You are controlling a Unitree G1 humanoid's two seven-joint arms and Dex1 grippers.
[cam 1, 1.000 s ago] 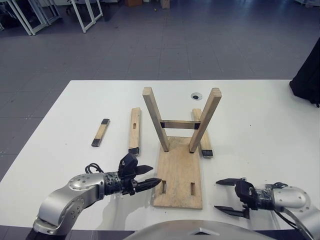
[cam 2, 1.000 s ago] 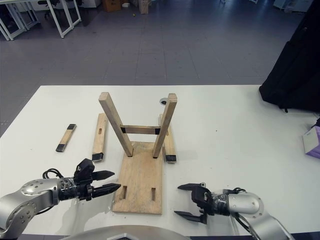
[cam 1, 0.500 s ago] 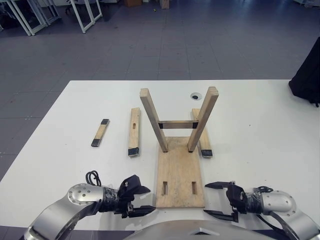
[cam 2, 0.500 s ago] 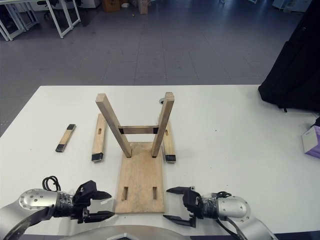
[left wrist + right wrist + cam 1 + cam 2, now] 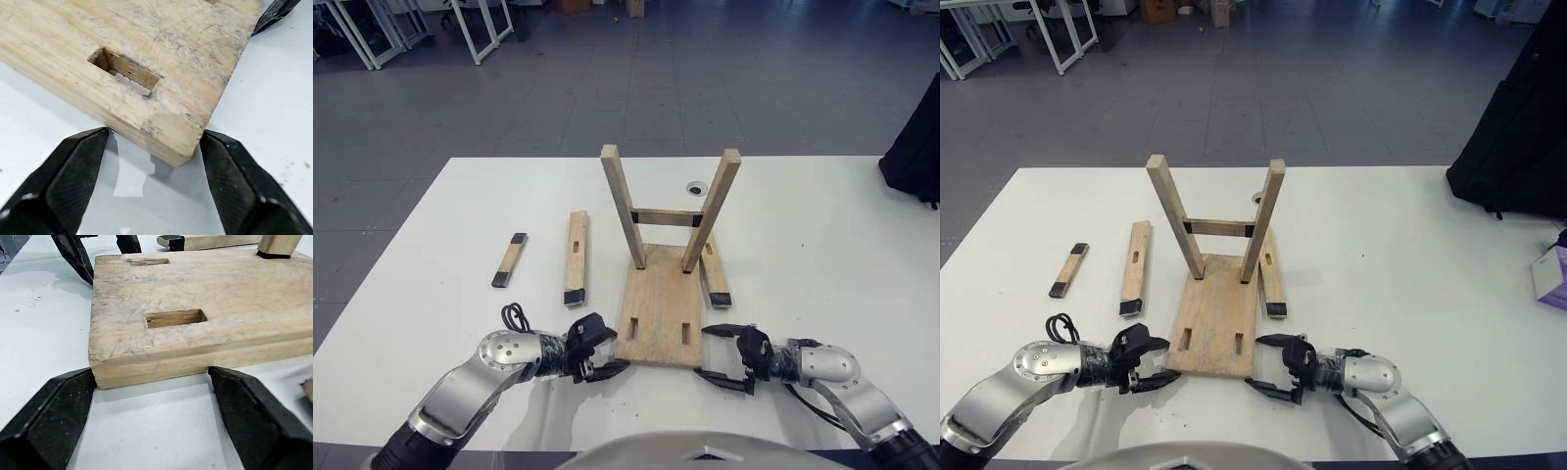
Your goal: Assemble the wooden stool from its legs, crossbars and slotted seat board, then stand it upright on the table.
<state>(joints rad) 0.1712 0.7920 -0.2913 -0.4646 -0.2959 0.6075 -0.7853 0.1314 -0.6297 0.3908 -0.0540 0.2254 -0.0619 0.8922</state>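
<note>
Board [image 5: 658, 315], two legs [image 5: 625, 208] fitted, has slid farther onto the counter [image 5: 822, 245], nudged by left gripper [image 5: 612, 351] and right gripper [image 5: 703, 352], both spread apart around its near corners, likely positioning it for further assembly.

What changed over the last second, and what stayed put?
Both claws came in to the near corners of the seat board: the left claw and the right claw each sit open around one. The board, with its two upright legs, slid away from the robot. The loose leg and short bar kept their places.
</note>
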